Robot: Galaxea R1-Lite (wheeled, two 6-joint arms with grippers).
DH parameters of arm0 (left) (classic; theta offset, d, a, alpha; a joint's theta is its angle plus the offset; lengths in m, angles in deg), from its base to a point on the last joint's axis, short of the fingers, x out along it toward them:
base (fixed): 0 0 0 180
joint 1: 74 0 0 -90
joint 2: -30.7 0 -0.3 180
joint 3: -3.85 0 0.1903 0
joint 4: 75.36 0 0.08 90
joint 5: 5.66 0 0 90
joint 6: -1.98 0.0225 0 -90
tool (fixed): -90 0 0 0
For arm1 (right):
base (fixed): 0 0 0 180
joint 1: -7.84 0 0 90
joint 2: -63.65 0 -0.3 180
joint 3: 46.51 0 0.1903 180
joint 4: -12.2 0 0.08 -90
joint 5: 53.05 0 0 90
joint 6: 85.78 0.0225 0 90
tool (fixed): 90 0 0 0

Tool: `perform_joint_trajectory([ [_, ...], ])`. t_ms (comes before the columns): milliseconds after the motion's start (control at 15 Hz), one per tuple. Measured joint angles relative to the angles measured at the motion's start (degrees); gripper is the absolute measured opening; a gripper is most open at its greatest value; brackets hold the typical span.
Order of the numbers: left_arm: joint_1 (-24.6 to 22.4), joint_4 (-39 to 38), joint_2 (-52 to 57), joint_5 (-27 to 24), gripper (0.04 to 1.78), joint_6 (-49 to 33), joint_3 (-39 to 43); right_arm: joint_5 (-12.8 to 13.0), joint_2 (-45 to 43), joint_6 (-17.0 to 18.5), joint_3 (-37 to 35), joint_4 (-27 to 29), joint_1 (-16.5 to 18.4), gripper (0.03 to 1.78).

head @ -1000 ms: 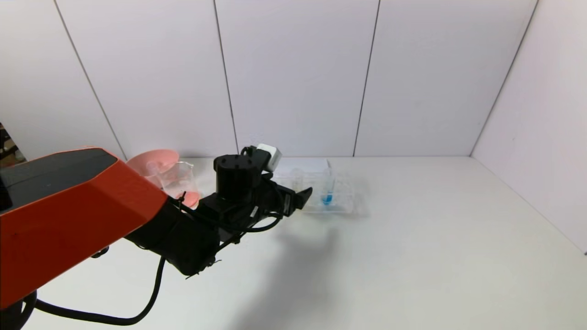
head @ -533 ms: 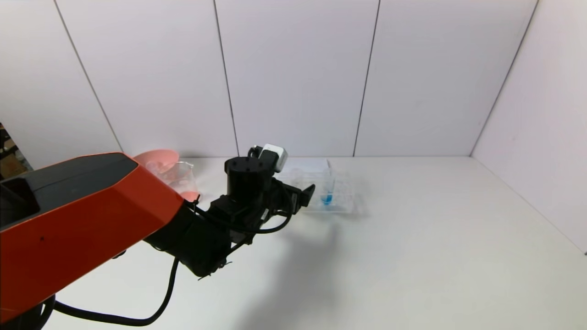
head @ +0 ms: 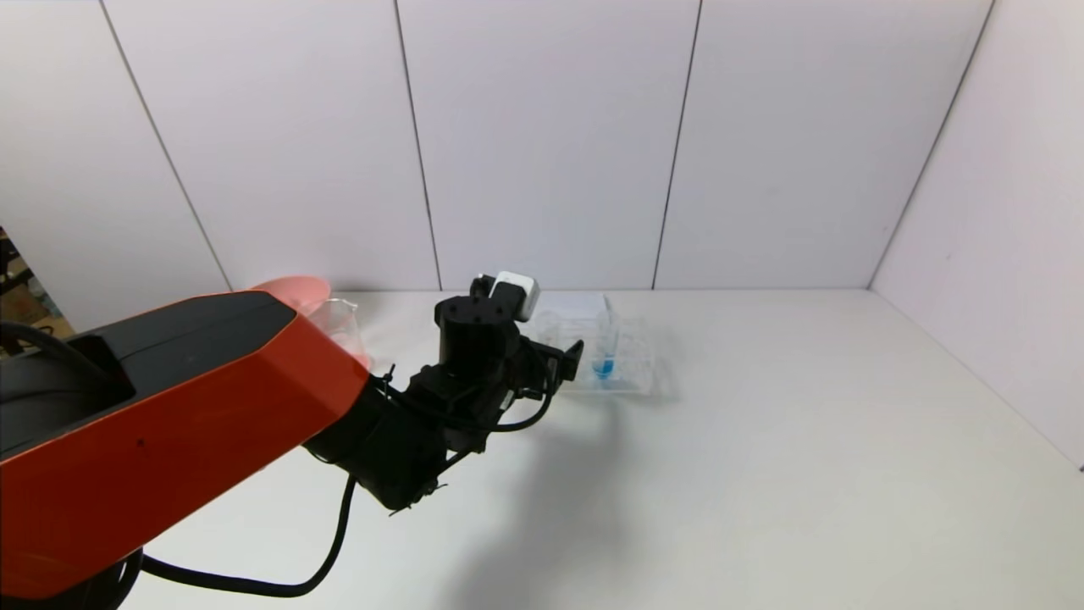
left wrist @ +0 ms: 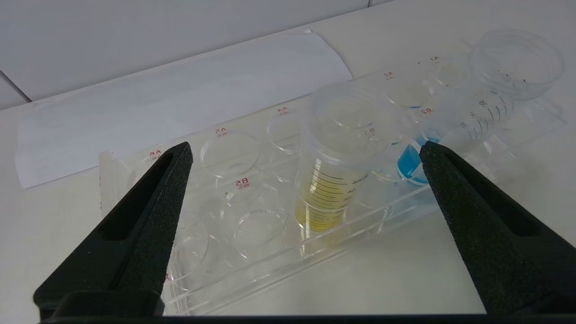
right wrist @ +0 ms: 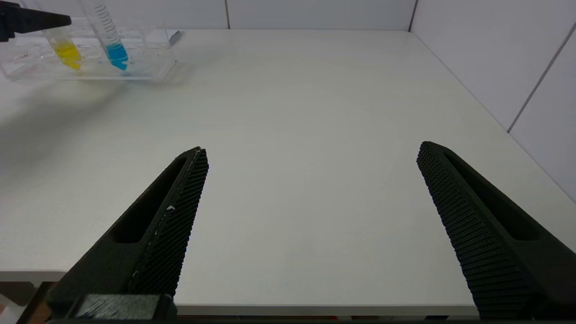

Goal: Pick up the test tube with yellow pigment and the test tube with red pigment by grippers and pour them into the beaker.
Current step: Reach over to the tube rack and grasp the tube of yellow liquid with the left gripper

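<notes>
The test tube with yellow pigment (left wrist: 330, 180) stands upright in a clear rack (left wrist: 135, 171), also seen in the right wrist view as the yellow tube (right wrist: 66, 51). My left gripper (left wrist: 306, 147) hovers just in front of the rack, open wide, with the yellow tube in line with the gap between its fingers and untouched. From the head view the left gripper (head: 569, 360) sits at the rack's (head: 635, 373) left end. The beaker (head: 343, 326) is partly hidden behind my left arm. The test tube with red pigment is out of view. My right gripper (right wrist: 310, 150) is open over the table's near edge.
A tube with blue liquid (left wrist: 450, 139) leans in the rack to the right of the yellow one. A pink bowl (head: 292, 290) stands behind the beaker at the far left. A white sheet (left wrist: 180, 94) lies behind the rack. Walls close the back and right.
My left arm has reached forward and to the right, bringing its open gripper closer to the rack. The rack and tubes have not moved.
</notes>
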Motion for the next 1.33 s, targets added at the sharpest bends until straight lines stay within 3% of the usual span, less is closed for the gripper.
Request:
perform_joint_trajectory([
  [467,0.0,0.1,-0.7,-0.1,1.75,0.1,-0.9,0.0,0.0,0.0,0.0,0.0,0.0,1.7],
  [600,-0.1,0.4,-0.7,-0.1,1.64,0.3,-1.0,0.0,0.0,0.0,0.0,0.0,0.0,1.7],
  [800,-0.2,0.4,-0.8,-0.2,1.29,0.4,-1.2,0.0,0.0,0.0,0.0,0.0,0.0,1.7],
  [1067,-0.3,0.4,-0.6,-0.4,0.57,0.5,-1.1,0.0,0.0,0.0,0.0,0.0,0.0,1.7],
  [1133,-0.3,0.3,-0.6,-0.4,0.47,0.5,-1.0,0.0,0.0,0.0,0.0,0.0,0.0,1.7],
  [1333,-0.4,0.1,-0.4,-0.3,0.43,0.5,-0.7,0.0,0.0,0.0,0.0,0.0,0.0,1.7],
])
